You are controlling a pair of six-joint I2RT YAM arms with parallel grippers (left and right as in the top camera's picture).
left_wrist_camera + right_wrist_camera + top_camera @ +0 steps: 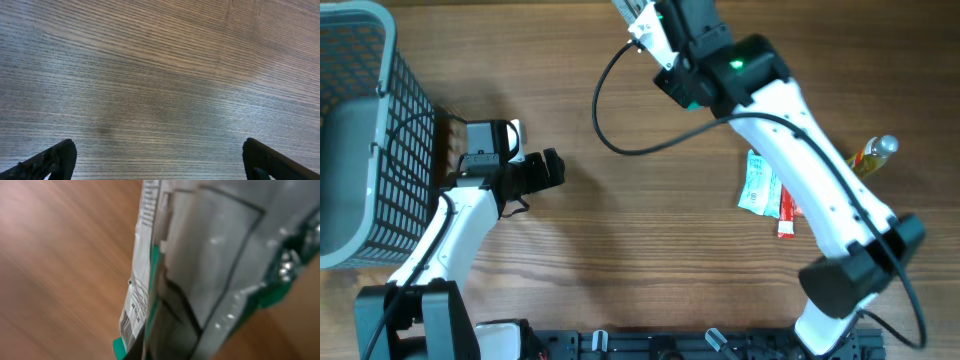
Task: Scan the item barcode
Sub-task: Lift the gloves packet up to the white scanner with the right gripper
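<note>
Right gripper (pixel 652 32) is up at the far edge of the table (pixel 650 230), jaws clamped shut on a silver-green packet (pixel 632 18). In the right wrist view the packet (pixel 200 270) fills the frame, edge-on and blurred, with its barcode (pixel 131 325) low on the white strip. Left gripper (pixel 542 170) hangs over bare wood near the basket (pixel 360 130), jaws spread wide and holding nothing; its fingertips (pixel 50 162) show at the bottom corners. A green-white sachet (pixel 757 183), a red sachet (pixel 787 212) and a small bottle (pixel 872 155) lie by the right arm.
</note>
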